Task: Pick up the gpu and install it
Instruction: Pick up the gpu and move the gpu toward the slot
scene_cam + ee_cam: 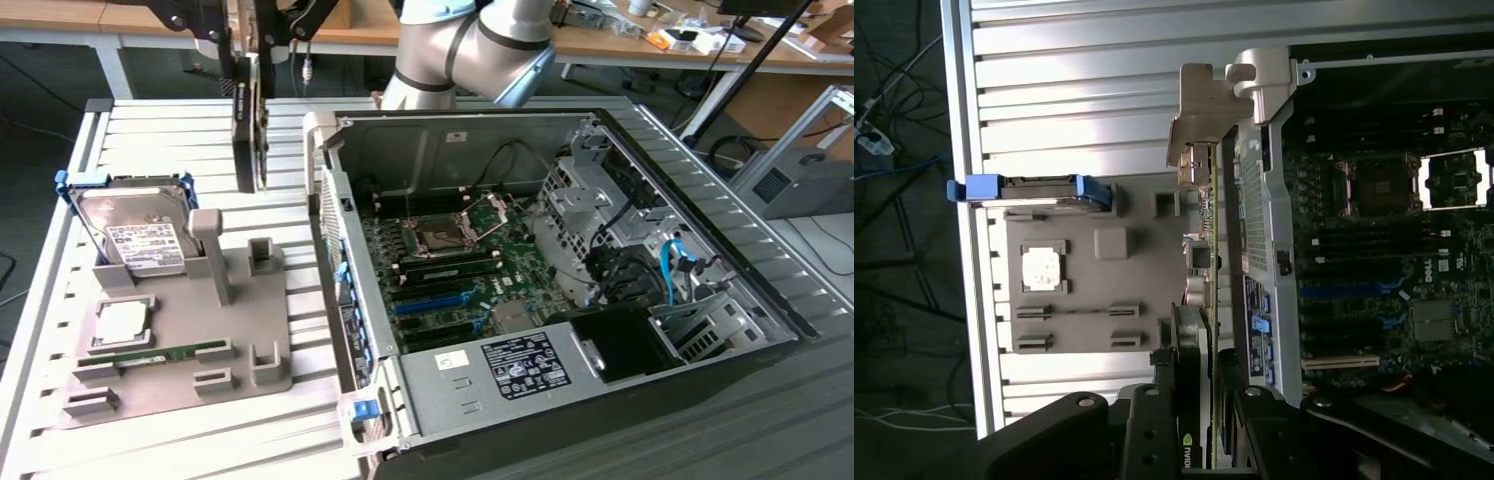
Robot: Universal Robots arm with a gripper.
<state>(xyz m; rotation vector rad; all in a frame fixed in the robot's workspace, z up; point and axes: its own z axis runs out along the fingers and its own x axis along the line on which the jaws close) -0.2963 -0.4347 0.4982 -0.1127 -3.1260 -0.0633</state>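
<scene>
- Up at eleven o'clock in the exterior view: gripper (251, 42), sliced off by the frame edge, only black linkages on show.
- Clamped tight on the gpu (248, 120), pinching it from both faces; card hanging upright on its edge, clear of the slatted table (160, 140) below.
- Hard to read much of the card out here: turned nearly edge-on, a dark slab and little else. Can't judge its height over the slats.
- Over to the wrist view: staring straight down the card's thin edge, silver bracket (1204, 110) at the far end, a small green logo down by the black fingers (1154, 425).
- Also from the wrist: card lined up between the grey fixture (1079, 290) and the perforated side wall of the open case (1254, 220); touching neither, as far as can be told.
- Nearer board slots partly blocked there by the gripper body.
- Back outside, on the fixture: hard drive (127, 235) with blue rails at nine o'clock, processor chip (120, 320) and green memory stick (154, 352) toward eight. Stick hard to pick out from the wrist.
- Motherboard (454, 270) laid bare inside the case at centre, blue slots toward six.
- Arm (467, 50) at twelve o'clock, grey joints cropped by the frame, reaching across toward eleven, tool pointing straight down.
</scene>
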